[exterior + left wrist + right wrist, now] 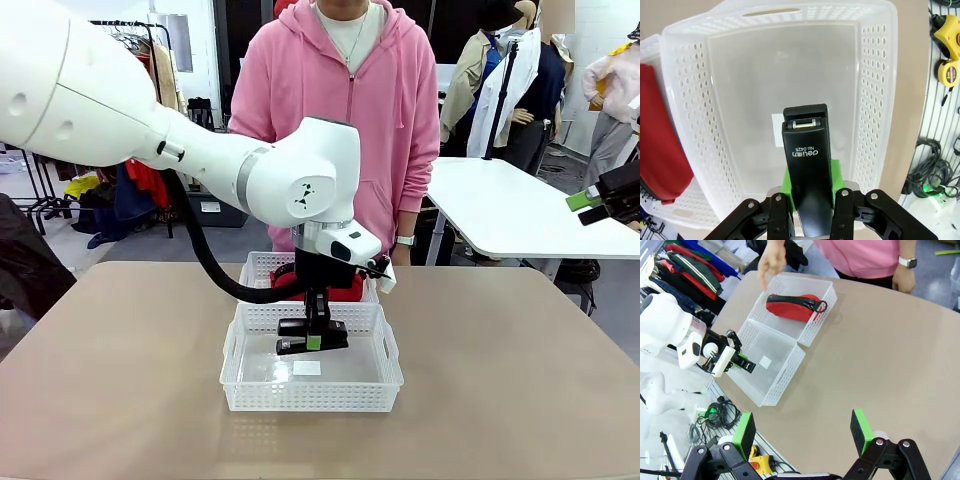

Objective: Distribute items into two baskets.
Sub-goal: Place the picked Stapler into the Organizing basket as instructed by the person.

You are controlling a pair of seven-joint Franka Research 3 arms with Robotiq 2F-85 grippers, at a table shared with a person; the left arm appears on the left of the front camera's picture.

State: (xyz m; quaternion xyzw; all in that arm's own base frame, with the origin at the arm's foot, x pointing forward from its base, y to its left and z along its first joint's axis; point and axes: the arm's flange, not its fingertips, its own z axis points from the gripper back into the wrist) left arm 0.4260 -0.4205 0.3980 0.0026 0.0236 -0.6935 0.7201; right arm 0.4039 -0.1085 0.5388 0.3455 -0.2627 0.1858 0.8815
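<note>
The near basket [311, 365], toward the desk's near edge, sits below the left gripper [312, 340], clamped on the stapler [312, 336]. Released tilted, it may strike the rim. The red pouch [325, 288] fills the far basket [262, 268]. The right gripper [802, 435] stands open, empty.

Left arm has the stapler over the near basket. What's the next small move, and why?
Probably lower a little and open the left gripper. It is shut on the stapler, which hangs above the floor of the near basket. The red pouch already lies in the far basket, so this one should take the stapler.
</note>
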